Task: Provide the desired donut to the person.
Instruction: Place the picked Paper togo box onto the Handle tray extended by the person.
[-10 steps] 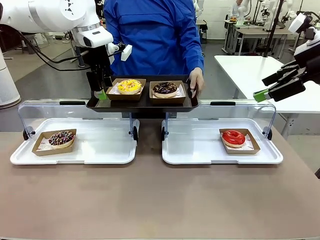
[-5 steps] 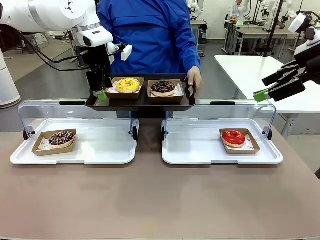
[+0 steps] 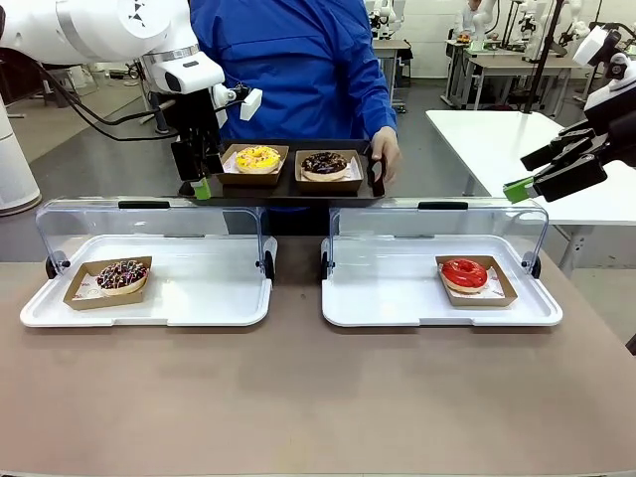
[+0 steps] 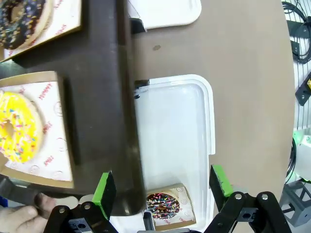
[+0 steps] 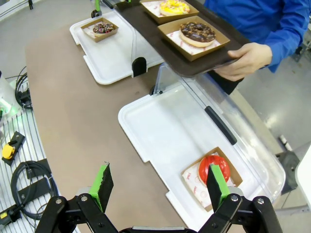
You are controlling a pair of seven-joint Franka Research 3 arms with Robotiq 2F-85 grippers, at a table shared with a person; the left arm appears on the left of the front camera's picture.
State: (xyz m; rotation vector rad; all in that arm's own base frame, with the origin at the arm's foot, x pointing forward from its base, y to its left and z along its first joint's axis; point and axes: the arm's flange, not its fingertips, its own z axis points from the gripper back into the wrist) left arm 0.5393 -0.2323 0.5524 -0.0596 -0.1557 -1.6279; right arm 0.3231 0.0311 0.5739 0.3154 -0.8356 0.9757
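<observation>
The person (image 3: 298, 60), in a bright blue shirt, holds a dark tray (image 3: 288, 187) above the far edge of the table, one hand (image 3: 386, 154) on its right end. On it lie a yellow sprinkled donut (image 3: 257, 157) and a chocolate donut (image 3: 325, 164), each in a brown paper box. My left gripper (image 3: 199, 185) hangs open at the tray's left end. In the left wrist view the left gripper (image 4: 163, 187) stands open beside the tray's rim (image 4: 124, 97), near the yellow donut (image 4: 17, 126). My right gripper (image 3: 519, 176) is open, high at the far right, holding nothing.
Two white trays with raised clear lids sit on the brown table. The left tray (image 3: 199, 298) holds a chocolate-sprinkle donut (image 3: 121, 275); the right tray (image 3: 397, 298) holds a red glazed donut (image 3: 464, 273). The red donut (image 5: 216, 170) lies below my right gripper (image 5: 159, 187).
The person has raised the dark tray a little and drawn it back towards the body. Neither arm has moved.
</observation>
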